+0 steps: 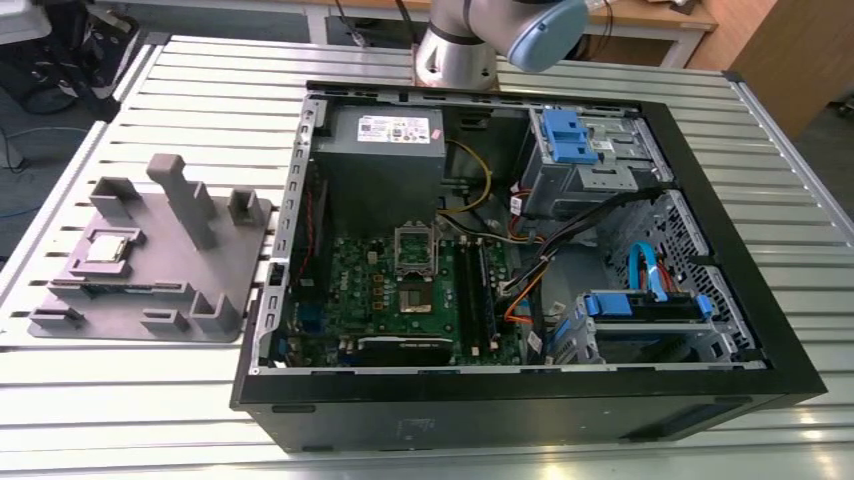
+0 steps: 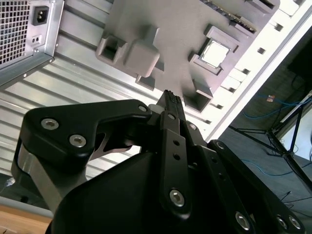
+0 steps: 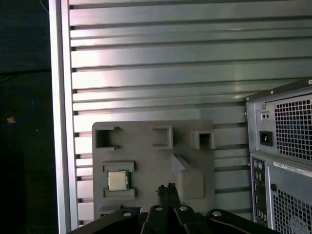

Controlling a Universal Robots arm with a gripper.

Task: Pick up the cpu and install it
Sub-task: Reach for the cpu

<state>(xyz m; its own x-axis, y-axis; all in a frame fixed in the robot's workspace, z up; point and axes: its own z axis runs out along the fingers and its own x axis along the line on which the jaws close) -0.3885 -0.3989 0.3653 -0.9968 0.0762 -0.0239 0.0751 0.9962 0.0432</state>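
Where the two black fingers [image 2: 174, 112] meet, their tips press together in a narrow point with nothing held between them, as both wrist views show. They hang above the grey holder [image 3: 151, 161], over its bare middle and beside a raised block. The cpu [image 3: 118, 181] is apart from the fingertips, off to one side and untouched. It lies flat in a square recess of the holder with its pale metal top facing up. In the second wrist view, the cpu [image 2: 216, 52] sits in the same recess, beyond the tips. In the exterior view, the holder rests on the slatted metal counter [image 1: 160, 100], to the exterior view's left of the open computer case [image 1: 747, 330]. The green motherboard [image 1: 380, 300] lies inside the case.
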